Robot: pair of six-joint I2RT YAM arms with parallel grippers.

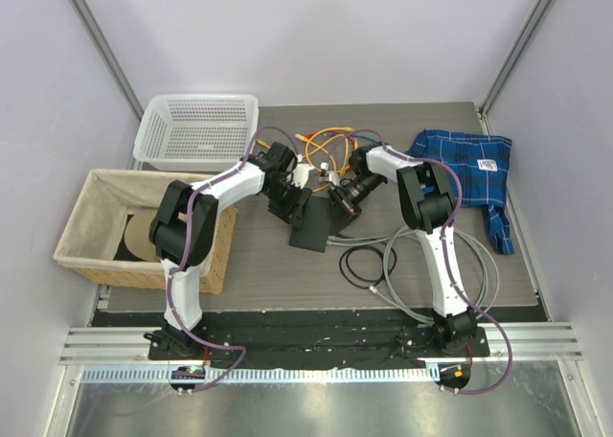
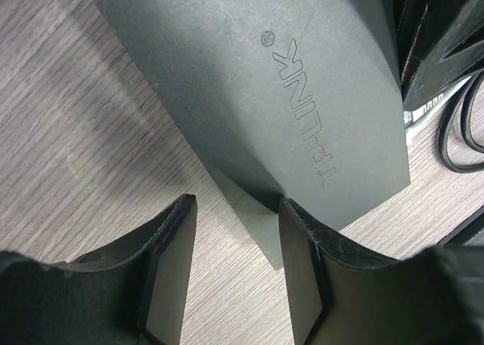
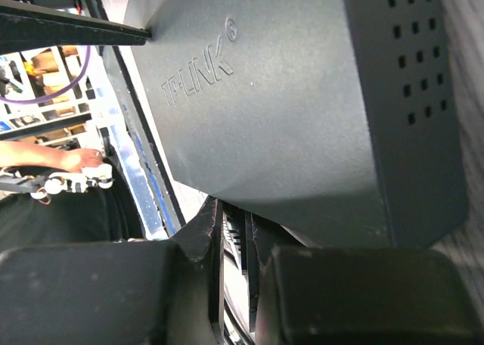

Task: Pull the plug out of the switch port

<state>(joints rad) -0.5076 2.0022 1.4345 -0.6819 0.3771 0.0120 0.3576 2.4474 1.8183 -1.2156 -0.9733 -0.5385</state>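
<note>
Switch point(image 1: 311, 231) is seen mid-table point(image 1: 287, 286), between the two grippers; in the left wrist view it appears tilted, TP-LINK lettering on its top face.

Left gripper point(image 2: 234, 209): fingers are held apart, straddling a corner of the switch. One finger point(image 2: 299, 239) is touching its edge, and bare table is visible between the other and the box.

Right gripper point(image 3: 236, 216): fingers are drawn together at the switch's edge. What is pinched between them, if anything, cannot be told.

Cloth-lined wicker basket point(image 1: 81, 228), left side: a dark round flat object point(image 1: 142, 236) is held inside, its identity unclear.

White perforated plastic basket point(image 1: 196, 100) is placed behind it.

Orange cables point(image 1: 330, 148) are noted behind the switch, a grey cable coil point(image 1: 402, 264) near right, and a blue plaid cloth point(image 1: 469, 169) far right.
</note>
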